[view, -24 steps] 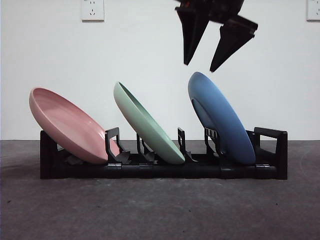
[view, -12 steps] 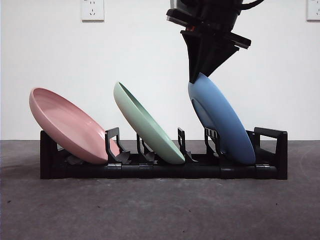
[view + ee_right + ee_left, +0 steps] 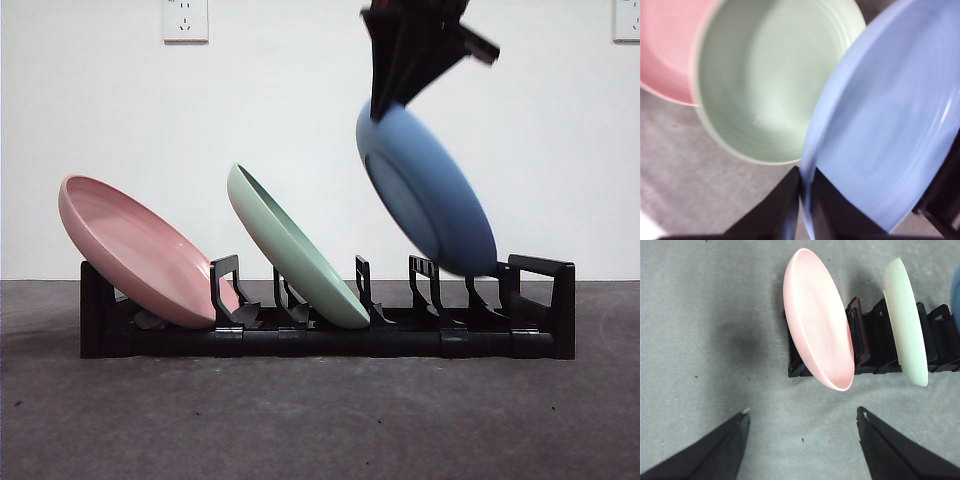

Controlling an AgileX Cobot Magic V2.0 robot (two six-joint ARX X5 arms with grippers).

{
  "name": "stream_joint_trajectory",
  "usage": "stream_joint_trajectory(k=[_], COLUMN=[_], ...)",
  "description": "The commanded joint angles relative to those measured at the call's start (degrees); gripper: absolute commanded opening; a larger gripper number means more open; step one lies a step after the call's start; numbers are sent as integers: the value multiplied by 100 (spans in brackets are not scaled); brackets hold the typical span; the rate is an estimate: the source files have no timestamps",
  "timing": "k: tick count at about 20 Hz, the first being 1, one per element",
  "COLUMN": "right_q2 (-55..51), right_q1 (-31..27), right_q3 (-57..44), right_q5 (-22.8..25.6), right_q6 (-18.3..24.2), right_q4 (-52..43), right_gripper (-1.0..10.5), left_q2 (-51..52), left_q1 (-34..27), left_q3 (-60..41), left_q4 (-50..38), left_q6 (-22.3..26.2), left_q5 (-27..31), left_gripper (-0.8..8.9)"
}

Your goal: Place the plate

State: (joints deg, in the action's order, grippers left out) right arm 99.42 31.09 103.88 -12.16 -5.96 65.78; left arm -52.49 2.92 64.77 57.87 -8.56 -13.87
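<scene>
My right gripper (image 3: 385, 105) is shut on the top rim of the blue plate (image 3: 425, 190) and holds it tilted, lifted clear above the black rack (image 3: 320, 340). In the right wrist view the jaws pinch the blue plate's (image 3: 880, 130) rim at my right gripper (image 3: 806, 192). The green plate (image 3: 295, 250) leans in the rack's middle slot and the pink plate (image 3: 140, 250) at the rack's left end. My left gripper (image 3: 802, 415) is open and empty above the table in front of the pink plate (image 3: 817, 320).
The rack's right slots (image 3: 440, 290) stand bare under the lifted plate. A white wall with sockets (image 3: 185, 20) is behind. Grey table (image 3: 320, 420) lies in front of the rack.
My right gripper came down from above, shut on the blue plate's rim, and has lifted the plate up and slightly left out of its slot.
</scene>
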Motion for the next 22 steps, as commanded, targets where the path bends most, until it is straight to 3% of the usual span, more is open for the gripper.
stream_joint_trajectory(k=[1,7,14,18,22], right_q2=[-61,-610,-2009,-2734,-3171], right_q1=[66,577,2673,3884,4680], right_q3=[411,557,-476,-1679,-3082], right_q5=[7,181,2863,3593,3685], right_q6=[96,409,404,295,-321], right_q4=[251,776,190,-710,-1381], right_gripper=[20,20,20,20,20], left_q2=[-33,-33,-33,-33,-33], left_q1=[17,17,17,17,17], left_q3=[144,144,144,144,144], left_q4=[26,122,83,90,94], left_q6=[-7,-7,-4,-7,-7], left_q5=[-37,-37,-37,-37,-37], left_gripper=[343,343,343,343,343])
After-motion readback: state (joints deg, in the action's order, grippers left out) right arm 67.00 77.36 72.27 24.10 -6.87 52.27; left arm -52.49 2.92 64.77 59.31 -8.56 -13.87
